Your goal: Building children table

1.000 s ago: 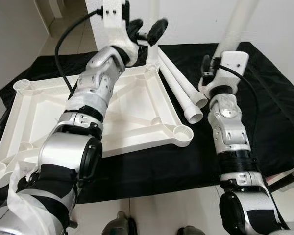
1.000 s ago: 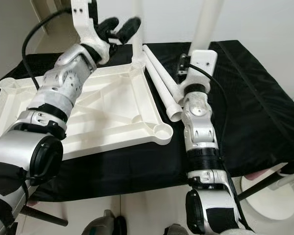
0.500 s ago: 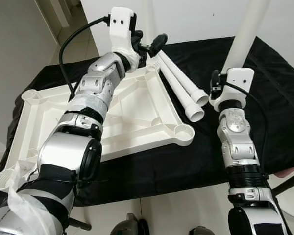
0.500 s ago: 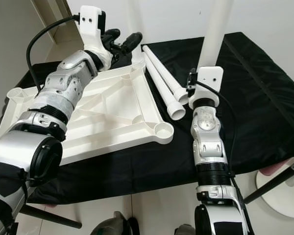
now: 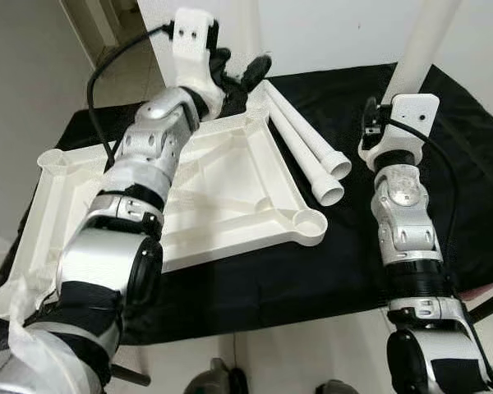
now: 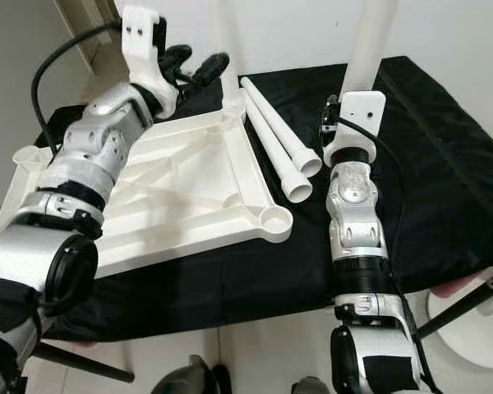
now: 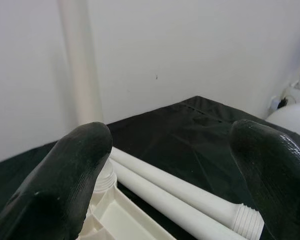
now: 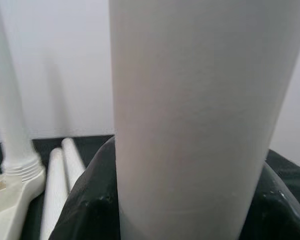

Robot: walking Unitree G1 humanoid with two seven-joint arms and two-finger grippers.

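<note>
The white table top (image 5: 222, 164) lies upside down on a black cloth. One white leg (image 6: 227, 49) stands upright in its far right corner socket (image 6: 231, 107). My left gripper (image 5: 243, 69) hovers open just left of that leg, holding nothing; in the left wrist view the standing leg (image 7: 82, 75) rises beyond one finger (image 7: 65, 190). Two more legs (image 5: 306, 141) lie side by side on the cloth, right of the top. My right gripper (image 8: 185, 205) is shut on a fourth leg (image 5: 424, 41), held upright above the cloth to the right of the lying legs.
The black cloth (image 5: 444, 205) covers the whole work surface, with bare room at the right and along the front edge. A white wall (image 6: 296, 33) stands close behind. A round white base (image 6: 476, 324) sits on the floor at the lower right.
My left gripper is still off the standing leg and sits slightly left of it, open. The right arm has moved its leg a little. The camera has shifted.
</note>
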